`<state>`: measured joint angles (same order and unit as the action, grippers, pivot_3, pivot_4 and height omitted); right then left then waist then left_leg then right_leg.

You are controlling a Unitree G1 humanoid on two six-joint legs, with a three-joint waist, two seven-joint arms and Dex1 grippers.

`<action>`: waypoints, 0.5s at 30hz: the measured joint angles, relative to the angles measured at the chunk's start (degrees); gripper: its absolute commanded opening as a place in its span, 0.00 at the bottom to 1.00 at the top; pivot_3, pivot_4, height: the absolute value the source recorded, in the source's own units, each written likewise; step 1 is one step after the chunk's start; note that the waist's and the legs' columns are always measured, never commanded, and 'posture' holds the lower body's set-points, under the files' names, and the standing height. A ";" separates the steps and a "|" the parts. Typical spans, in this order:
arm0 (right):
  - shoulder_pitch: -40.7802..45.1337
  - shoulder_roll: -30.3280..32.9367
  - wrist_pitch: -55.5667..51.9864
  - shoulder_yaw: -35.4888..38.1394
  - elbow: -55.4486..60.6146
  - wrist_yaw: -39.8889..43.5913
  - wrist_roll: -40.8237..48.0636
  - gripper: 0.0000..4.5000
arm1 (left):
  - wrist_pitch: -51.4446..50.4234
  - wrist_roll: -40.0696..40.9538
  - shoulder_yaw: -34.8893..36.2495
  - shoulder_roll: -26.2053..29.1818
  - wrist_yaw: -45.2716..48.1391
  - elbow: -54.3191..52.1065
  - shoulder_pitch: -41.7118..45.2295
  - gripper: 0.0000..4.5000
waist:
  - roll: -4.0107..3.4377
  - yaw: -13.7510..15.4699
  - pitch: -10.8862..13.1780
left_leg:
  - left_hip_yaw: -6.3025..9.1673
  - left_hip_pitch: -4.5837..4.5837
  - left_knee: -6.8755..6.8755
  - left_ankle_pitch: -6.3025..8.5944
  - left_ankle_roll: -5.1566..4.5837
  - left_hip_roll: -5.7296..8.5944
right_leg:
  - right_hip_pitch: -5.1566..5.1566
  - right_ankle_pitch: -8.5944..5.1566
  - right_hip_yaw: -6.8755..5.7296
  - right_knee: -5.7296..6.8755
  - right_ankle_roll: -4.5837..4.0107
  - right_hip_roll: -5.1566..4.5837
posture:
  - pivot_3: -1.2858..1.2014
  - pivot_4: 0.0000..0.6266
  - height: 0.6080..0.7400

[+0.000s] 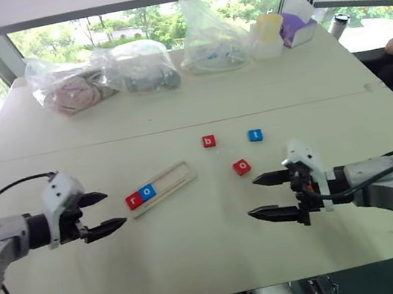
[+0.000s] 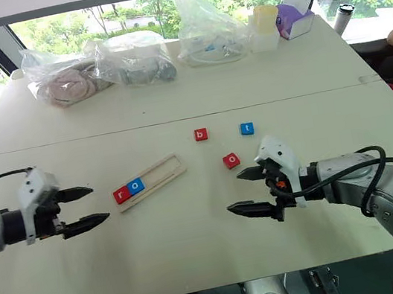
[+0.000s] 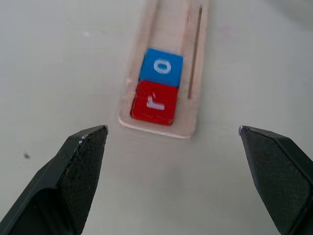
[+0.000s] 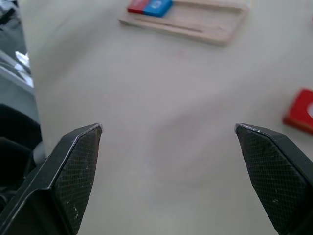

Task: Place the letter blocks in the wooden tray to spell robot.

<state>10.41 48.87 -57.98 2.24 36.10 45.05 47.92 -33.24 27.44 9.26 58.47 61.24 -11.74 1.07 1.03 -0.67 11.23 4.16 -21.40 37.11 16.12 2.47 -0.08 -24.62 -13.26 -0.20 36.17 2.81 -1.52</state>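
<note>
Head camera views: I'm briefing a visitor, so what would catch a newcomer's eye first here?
The wooden tray at the table's middle, with a red r block and a blue o block at its left end. Three loose blocks lie to its right: red b, blue t, red o. Open end effectors flank them, left and right.

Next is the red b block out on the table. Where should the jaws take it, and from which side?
Probably from straight above, jaws closing on two opposite side edges. The red b block lies flat on the table, standing apart from the blue t block and red o block. The open right gripper is nearer.
</note>
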 measured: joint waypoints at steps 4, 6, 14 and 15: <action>0.19 -1.50 -1.40 -1.49 2.14 -1.95 1.25 0.99 | 4.21 -4.17 -5.41 -1.63 1.43 6.46 5.37 1.00 | 0.01 0.17 -0.01 | -0.01 -0.03 0.05 0.00 0.00 0.02 | 0.01 0.01 0.00 -0.01 0.01 -0.08 | 0.52 0.24 1.00; -0.33 -2.86 -1.55 -1.81 2.84 -3.28 1.83 0.99 | 6.03 -5.75 -6.83 -2.62 1.80 8.58 6.52 1.00 | 0.02 0.10 -0.01 | -0.05 -0.02 0.06 0.00 -0.01 0.02 | 0.01 0.02 0.02 -0.01 0.02 -0.10 | 0.52 0.24 1.00; -3.13 -4.38 -1.13 -4.33 3.96 -6.32 1.28 0.99 | 8.01 -8.29 -9.29 -6.99 1.68 9.45 8.58 1.00 | 0.01 0.06 -0.02 | -0.04 0.05 0.08 0.00 -0.01 0.01 | 0.05 0.02 0.02 0.05 0.05 -0.08 | 0.52 0.24 1.00; -3.06 -4.44 -0.91 -4.48 3.87 -6.44 0.74 0.99 | 8.58 -8.80 -9.66 -7.29 1.51 9.47 8.77 1.00 | 0.01 0.12 -0.03 | -0.03 0.06 0.09 0.00 -0.01 0.01 | 0.07 0.02 0.02 0.05 0.05 -0.07 | 0.52 0.24 1.00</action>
<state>7.35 44.43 -58.90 -2.24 39.97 38.61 48.66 -24.67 18.64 -0.40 51.17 62.76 -2.27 9.84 1.04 -0.56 11.20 4.13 -21.34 37.21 16.12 2.46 -0.08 -24.55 -13.24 -0.18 36.22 2.86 -1.60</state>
